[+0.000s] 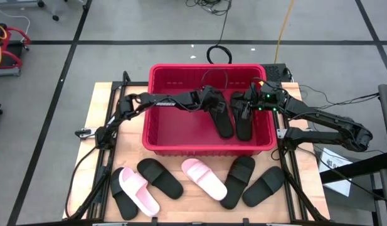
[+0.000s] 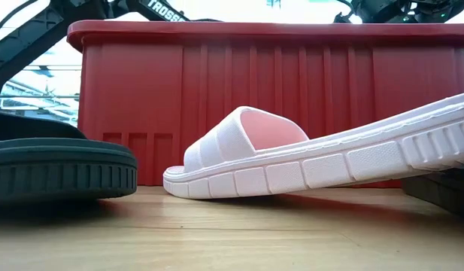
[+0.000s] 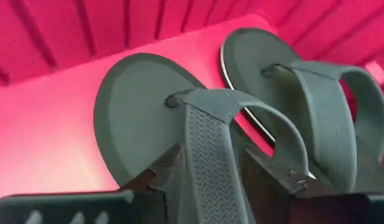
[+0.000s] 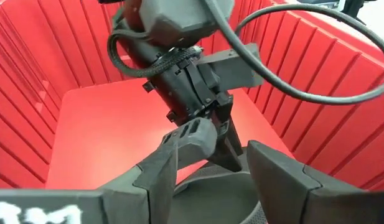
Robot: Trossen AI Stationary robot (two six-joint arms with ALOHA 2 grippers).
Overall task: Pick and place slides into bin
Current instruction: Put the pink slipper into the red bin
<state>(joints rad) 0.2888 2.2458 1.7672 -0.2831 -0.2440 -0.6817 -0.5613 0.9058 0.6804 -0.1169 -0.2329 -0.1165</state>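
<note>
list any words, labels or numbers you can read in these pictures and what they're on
"TROSS": white capitals on the dark arm above the bin in the low view, cut off by the picture's edge.
White marks on the right gripper's body in its wrist view: cropped, unreadable.
Pale lettering on the left arm in the high view: too small to read.
The slides show none.

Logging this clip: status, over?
Both grippers, left gripper and right gripper, open over the bin. Two black slides inside, six on table. Nothing blocking.

"TROSS" (cut off) on arm [image 2: 153, 9].
</note>
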